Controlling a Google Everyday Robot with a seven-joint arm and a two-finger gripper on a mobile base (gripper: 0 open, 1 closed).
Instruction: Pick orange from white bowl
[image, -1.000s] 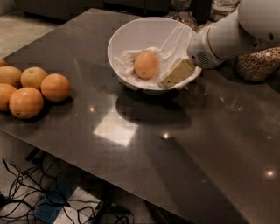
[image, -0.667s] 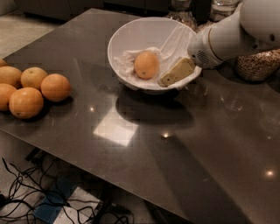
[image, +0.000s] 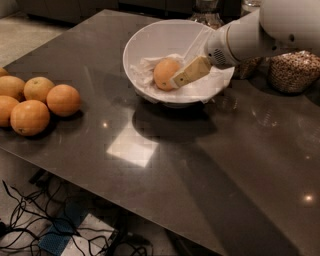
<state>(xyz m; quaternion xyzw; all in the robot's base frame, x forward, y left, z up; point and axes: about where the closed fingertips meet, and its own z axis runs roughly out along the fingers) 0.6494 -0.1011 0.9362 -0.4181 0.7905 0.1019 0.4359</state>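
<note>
While parked in bowl with gripper against orange, looks like grasp step; can't tell how wide; next: squeeze, lift

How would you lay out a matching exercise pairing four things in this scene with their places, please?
1. orange
2. cluster of oranges
3. jar of grains
4. tool

a. far right of the table
b. lying in the white bowl on paper
c. left edge of the table
d. reaching into the bowl, right of the orange

Pairs: 1-b, 2-c, 3-a, 4-d
</note>
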